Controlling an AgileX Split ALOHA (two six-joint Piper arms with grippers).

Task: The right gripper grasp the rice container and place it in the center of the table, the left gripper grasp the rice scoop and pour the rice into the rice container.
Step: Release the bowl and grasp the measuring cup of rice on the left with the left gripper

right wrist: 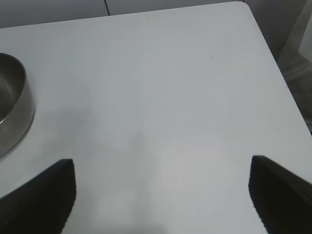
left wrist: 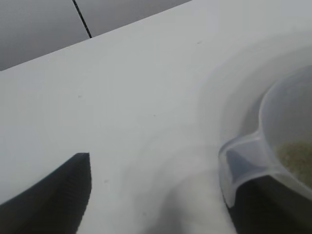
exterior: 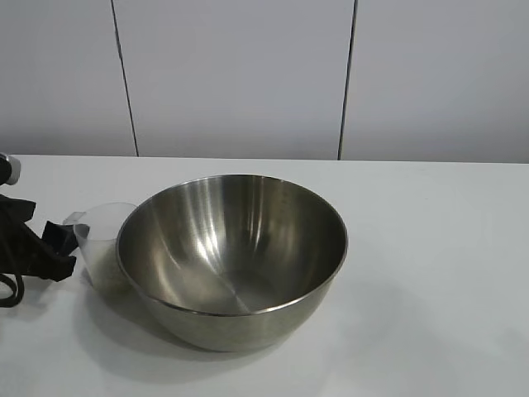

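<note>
Jaws wide — rice scoop [left wrist: 273, 161] between

Open right claw [right wrist: 161, 195] above table [right wrist: 161, 87]

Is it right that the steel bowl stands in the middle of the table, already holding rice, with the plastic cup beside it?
Not quite. The exterior view shows the steel bowl empty; the rice is in the plastic cup, as the left wrist view shows. The rest holds: the bowl stands mid-table, the cup beside it.
</note>
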